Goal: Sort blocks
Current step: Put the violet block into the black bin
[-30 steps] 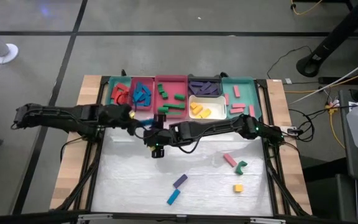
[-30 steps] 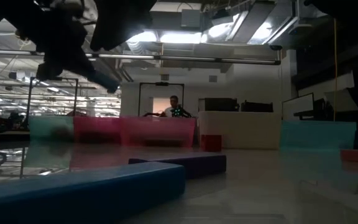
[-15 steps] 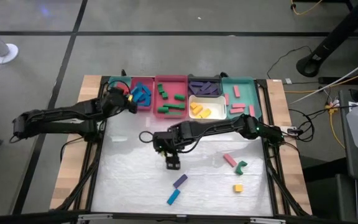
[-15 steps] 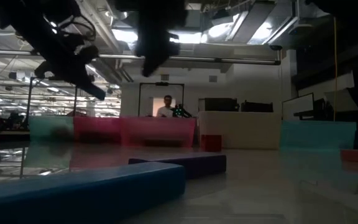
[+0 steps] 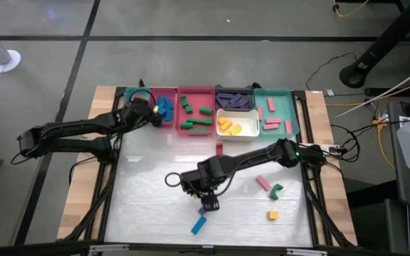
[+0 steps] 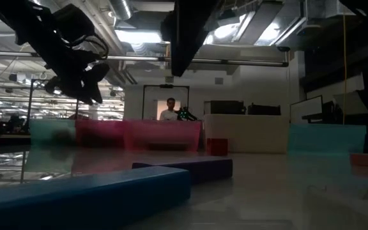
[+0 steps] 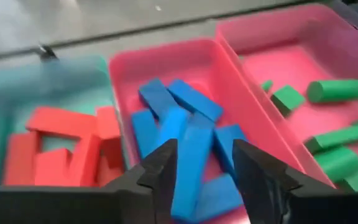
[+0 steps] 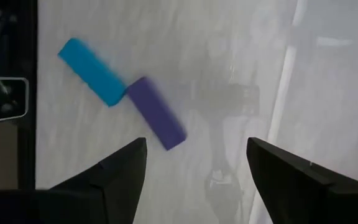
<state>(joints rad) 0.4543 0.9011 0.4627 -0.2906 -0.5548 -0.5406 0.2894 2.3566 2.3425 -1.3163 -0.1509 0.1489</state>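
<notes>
Having swung down the table, the right gripper (image 5: pixel 206 205), fingers spread and empty, hangs over the purple block (image 8: pixel 156 113) and light-blue block (image 8: pixel 92 71) near the front edge. Farther back, the left gripper (image 7: pixel 204 165), parted, holds nothing above the blue blocks (image 7: pixel 185 127) in their pink tray (image 7: pixel 120 68).

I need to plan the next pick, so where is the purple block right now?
In the high view the purple block lies near the table's front middle, beside the light blue block, with the open right gripper directly above it.

Six loose blocks on my table: one purple (image 5: pixel 203 209), one light blue (image 5: pixel 198 225), one pink (image 5: pixel 263 183), one green (image 5: pixel 276 190), one yellow (image 5: pixel 272 214), one red, two arms of mine
</notes>
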